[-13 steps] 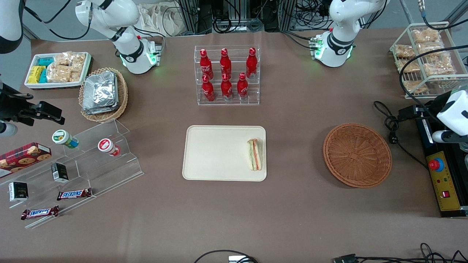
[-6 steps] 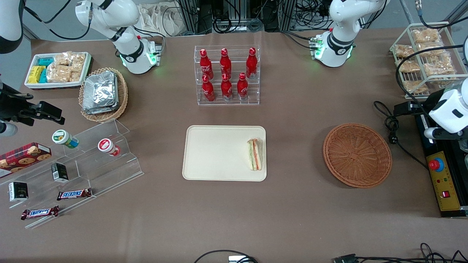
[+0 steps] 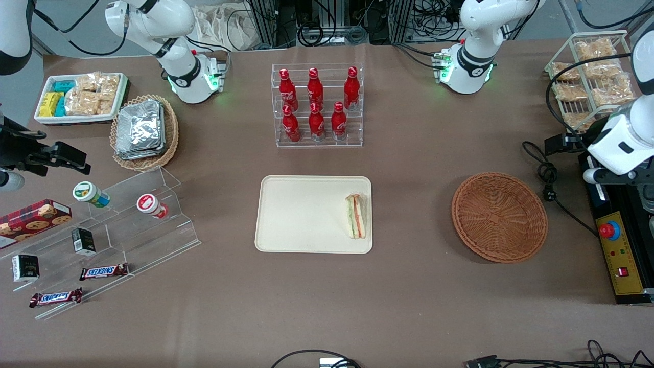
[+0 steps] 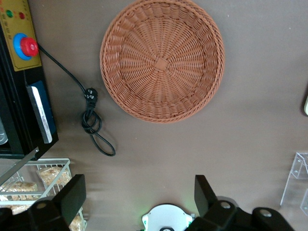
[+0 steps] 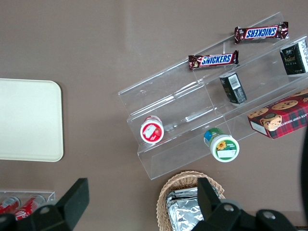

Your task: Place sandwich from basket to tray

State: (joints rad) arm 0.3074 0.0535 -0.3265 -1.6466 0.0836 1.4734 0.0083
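Note:
The sandwich [image 3: 355,216], a white wedge with green and orange-pink layers, lies on the cream tray [image 3: 301,214], at the tray's end nearest the basket. The orange-brown wicker basket [image 3: 499,217] stands empty, and the left wrist view shows its whole bare weave [image 4: 162,60]. My gripper [image 4: 138,195] hangs open and holds nothing, well above the table. It is off the basket, toward the working arm's end [image 3: 561,143], with its black fingers [image 4: 72,197] spread wide apart. The right wrist view shows one bare end of the tray [image 5: 29,120].
A black control box with a red button [image 3: 608,231] and a coiled cable [image 3: 546,179] lie beside the basket. A wire rack of snack bags [image 3: 592,76] stands farther from the camera. A bottle rack [image 3: 317,105] stands above the tray, and acrylic snack steps [image 3: 127,225] lie toward the parked arm.
My gripper and wrist have drawn back from the basket, away from the front camera toward the wire rack. The sandwich, tray and basket have not moved.

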